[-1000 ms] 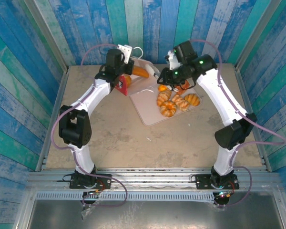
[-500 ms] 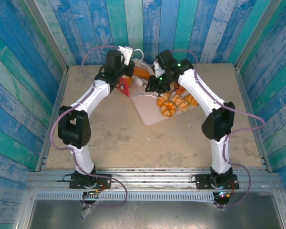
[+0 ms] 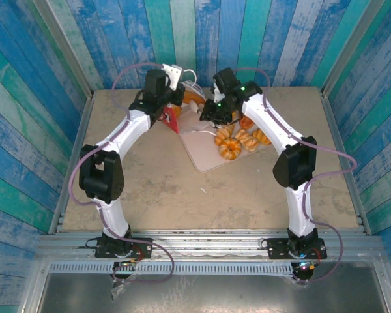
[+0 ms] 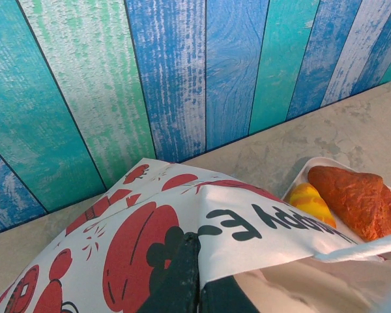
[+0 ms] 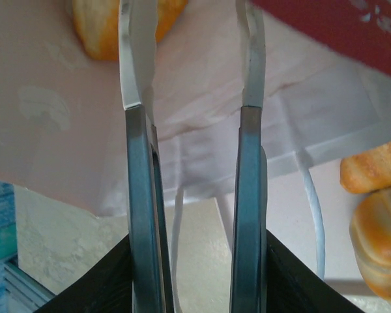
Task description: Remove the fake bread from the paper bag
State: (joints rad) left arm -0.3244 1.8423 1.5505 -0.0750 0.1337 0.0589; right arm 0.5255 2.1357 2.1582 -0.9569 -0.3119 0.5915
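Left claw (image 4: 189, 261) clamped tight on rim of paper bag (image 4: 137, 215), bag at 12 o'clock end of table. Right claw (image 5: 192, 39) fingers (image 5: 140, 195) apart, nothing between them, nose at bag's white inside. Golden bread piece (image 5: 107, 23) sits at 11 o'clock off its tips; long axis, can't tell. Other pieces (image 3: 231, 145) already out on tray (image 3: 199, 156). Right arm nearer and free, so the grab's its job, I reckon.

The paper bag (image 4: 247, 225) shows "Happy", upside down.
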